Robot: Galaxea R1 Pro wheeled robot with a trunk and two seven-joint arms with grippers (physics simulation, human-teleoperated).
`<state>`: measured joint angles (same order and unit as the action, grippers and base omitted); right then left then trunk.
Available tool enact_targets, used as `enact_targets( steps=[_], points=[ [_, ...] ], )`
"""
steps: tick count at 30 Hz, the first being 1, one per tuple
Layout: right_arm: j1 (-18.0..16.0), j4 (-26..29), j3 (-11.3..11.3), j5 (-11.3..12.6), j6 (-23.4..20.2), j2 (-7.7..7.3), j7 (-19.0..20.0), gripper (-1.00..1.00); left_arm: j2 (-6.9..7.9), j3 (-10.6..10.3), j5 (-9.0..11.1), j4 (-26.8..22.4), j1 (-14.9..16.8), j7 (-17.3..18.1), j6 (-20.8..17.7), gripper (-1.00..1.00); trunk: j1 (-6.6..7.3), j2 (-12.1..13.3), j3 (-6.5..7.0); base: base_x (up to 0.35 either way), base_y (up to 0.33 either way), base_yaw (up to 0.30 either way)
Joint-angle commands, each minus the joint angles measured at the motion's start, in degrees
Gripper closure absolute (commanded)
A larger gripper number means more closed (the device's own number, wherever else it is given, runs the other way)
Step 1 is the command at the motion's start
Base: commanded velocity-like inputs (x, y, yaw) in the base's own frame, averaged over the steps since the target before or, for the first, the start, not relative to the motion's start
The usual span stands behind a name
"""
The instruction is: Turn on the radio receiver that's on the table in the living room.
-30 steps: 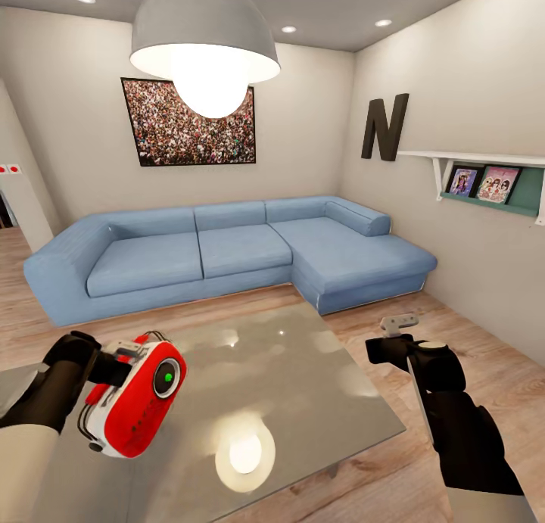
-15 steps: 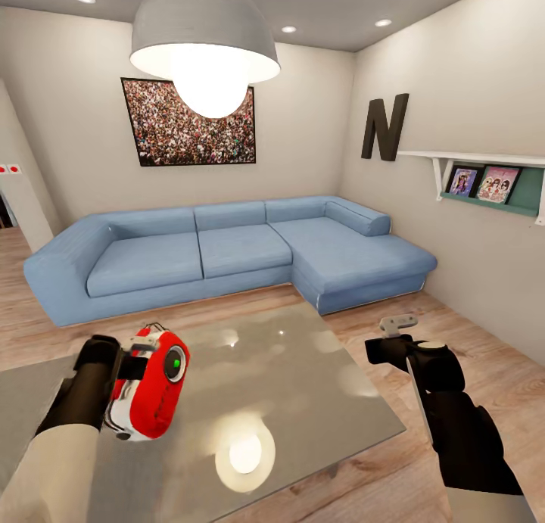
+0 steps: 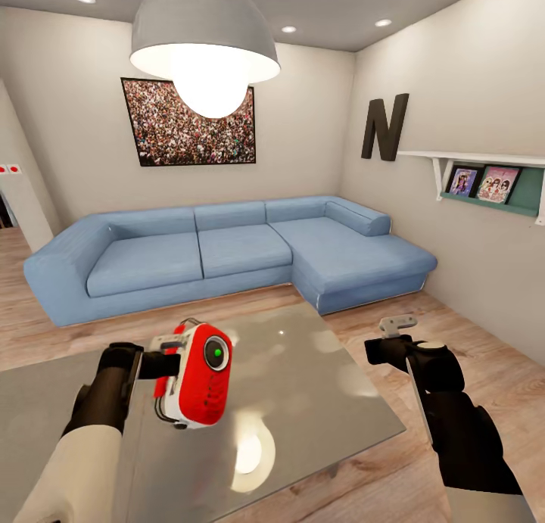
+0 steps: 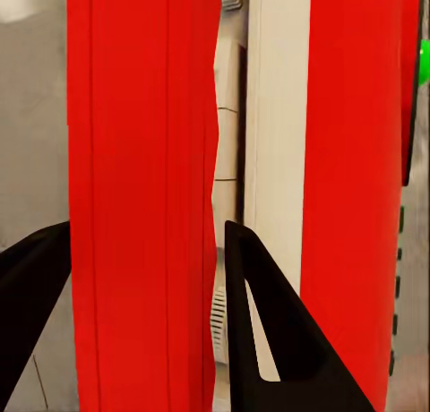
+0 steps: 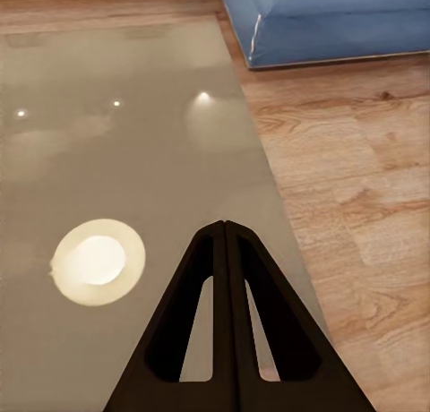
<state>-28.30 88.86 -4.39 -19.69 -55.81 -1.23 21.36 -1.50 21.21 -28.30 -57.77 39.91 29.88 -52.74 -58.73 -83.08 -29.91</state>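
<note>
The radio receiver (image 4: 143,197) fills most of the frame, its red band clamped between the left gripper's (image 4: 143,322) two black fingers (image 4: 269,340) at the bottom.

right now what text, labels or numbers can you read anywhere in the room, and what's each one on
"N": a large black letter N mounted on the beige wall right of the sofa.
Radio receiver, held in the left gripper: no readable label; its dial shows a green light, no text.
Two framed pictures on the wall shelf: too small to read any wording.
Crowd picture: no text visible.
</note>
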Motion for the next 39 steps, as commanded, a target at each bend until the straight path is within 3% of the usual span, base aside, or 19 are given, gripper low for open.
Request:
enact_targets(
  steps=[1, 4, 6, 7, 10, 15, 19, 30, 35, 39],
  points=[
    [0.00, 0.00, 0.00, 0.00, 0.00, 0.00, 0.00, 1.00, 0.04, 0.02, 0.43, 0.21, 0.02, 0.00, 0.07, 1.00, 0.00, 0.00, 0.01, 0.000, 0.000, 0.000],
    [0.00, 0.00, 0.00, 0.00, 0.00, 0.00, 0.00, 1.00, 0.19, 0.04, 0.83, 0.59, 0.00, -0.15, 0.28, 1.00, 0.00, 0.00, 0.01, 0.000, 0.000, 0.000],
    [0.00, 0.00, 0.00, 0.00, 0.00, 0.00, 0.00, 1.00, 0.20, 0.05, 0.86, 0.67, 0.01, -2.36, 1.62, 1.00, 0.00, 0.00, 0.01, 0.000, 0.000, 0.000],
    [0.00, 0.00, 0.00, 0.00, 0.00, 0.00, 0.00, 1.00, 0.13, -0.04, 1.11, 0.69, -0.01, -9.74, 3.86, 1.00, 0.00, 0.00, 0.01, 0.000, 0.000, 0.000],
    [0.00, -0.05, 0.00, 0.00, 0.00, 0.00, 0.00, 1.00, -0.10, -0.17, 1.28, 0.70, 0.00, -17.93, 4.96, 1.00, 0.00, 0.00, 0.01, 0.000, 0.000, 0.000],
    [0.00, -0.09, 0.03, 0.00, 0.00, 0.00, 0.00, 1.00, -0.20, -0.22, 1.15, 0.21, 0.01, -23.06, 5.34, 1.00, 0.00, 0.00, 0.01, 0.000, 0.000, 0.000],
    [0.00, -0.09, 0.02, 0.00, 0.00, 0.00, 0.00, 1.00, -1.90, -0.29, 1.23, -0.09, -0.01, -33.55, 5.39, 1.00, 0.00, 0.00, 0.01, 0.000, 0.000, 0.000],
    [0.00, -0.51, 0.03, 0.00, 0.06, 0.00, 0.00, 1.00, -3.00, -1.12, 1.23, -2.58, 0.06, -35.78, 5.00, 1.00, 0.00, 0.00, 0.01, 0.000, 0.000, 0.000],
    [0.00, -0.53, 0.05, 0.00, 0.08, 0.00, 0.00, 1.00, -3.53, -2.89, 1.31, -3.12, 0.36, -35.63, -1.91, 1.00, 0.00, 0.00, 0.01, 0.000, 0.000, 0.000],
    [0.00, -0.53, 0.08, 0.00, 0.05, 0.00, -0.03, 1.00, -3.92, -6.31, 1.42, -2.70, 0.50, -35.33, -5.04, 1.00, 0.00, 0.00, 0.01, 0.000, 0.000, 0.000]
  ],
)
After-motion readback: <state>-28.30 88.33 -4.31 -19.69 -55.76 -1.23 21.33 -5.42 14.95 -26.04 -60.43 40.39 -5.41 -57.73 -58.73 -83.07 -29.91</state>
